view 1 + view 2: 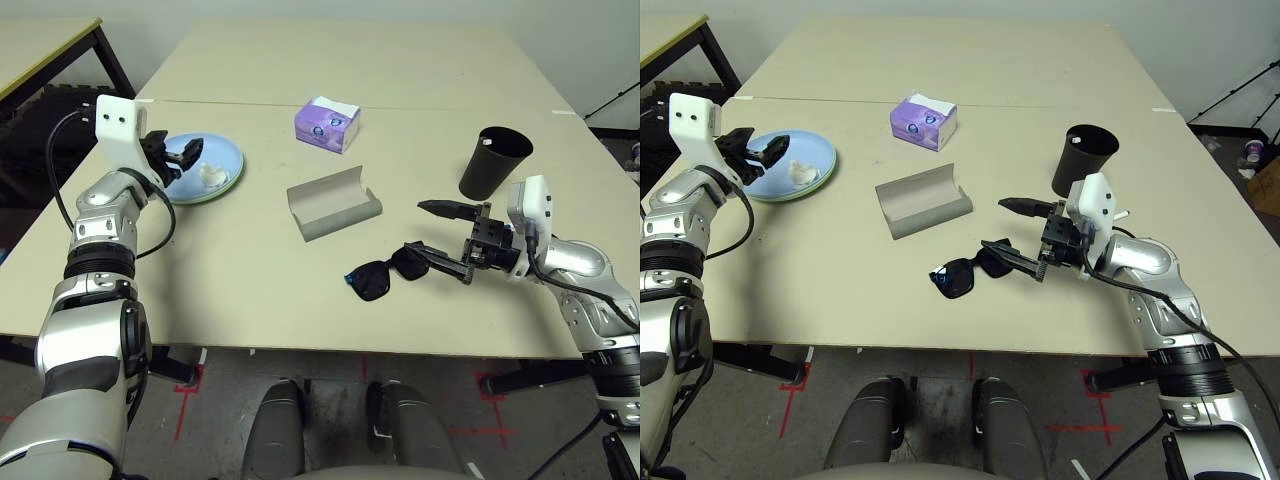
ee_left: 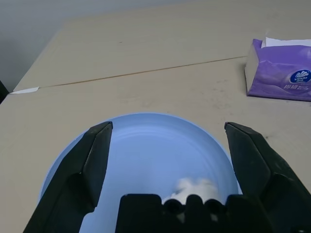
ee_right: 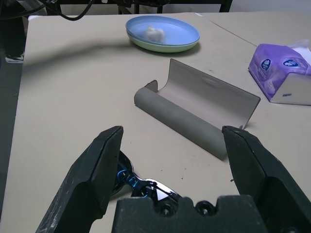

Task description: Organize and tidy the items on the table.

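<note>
From the left eye view, the pale beige rectangular table (image 1: 300, 290) carries a scatter of items. The robot's left gripper (image 1: 182, 157), its two black fingers spread apart and holding nothing, hovers over the near rim of the stacked round plates (image 1: 228, 165), blue on top of green, with the crumpled white tissue (image 1: 212, 174) lying in the blue one. The grey oblong glasses case (image 1: 333, 203) lies open at mid-table, the purple tissue box (image 1: 327, 124) beyond it. The right gripper (image 1: 436, 229) points left, its fingers wide apart and empty, just beside the black sunglasses (image 1: 382, 274), whose right end is partly covered by the lower finger. The tall black cup (image 1: 493, 162) stands upright behind that arm; a small white tip shows at its rim, too small to identify.

In the right eye view, the same scene repeats; the green plate shows only as a thin edge under the blue.

The left wrist view looks between the spread black fingers (image 2: 92, 165) onto the blue plate, whose near part is hidden by the gripper body; the tissue is half covered too. The purple box is cut off at the frame edge.

The right wrist view shows the open case between the parted fingers (image 3: 99, 167), and the sunglasses largely hidden under the gripper.
</note>
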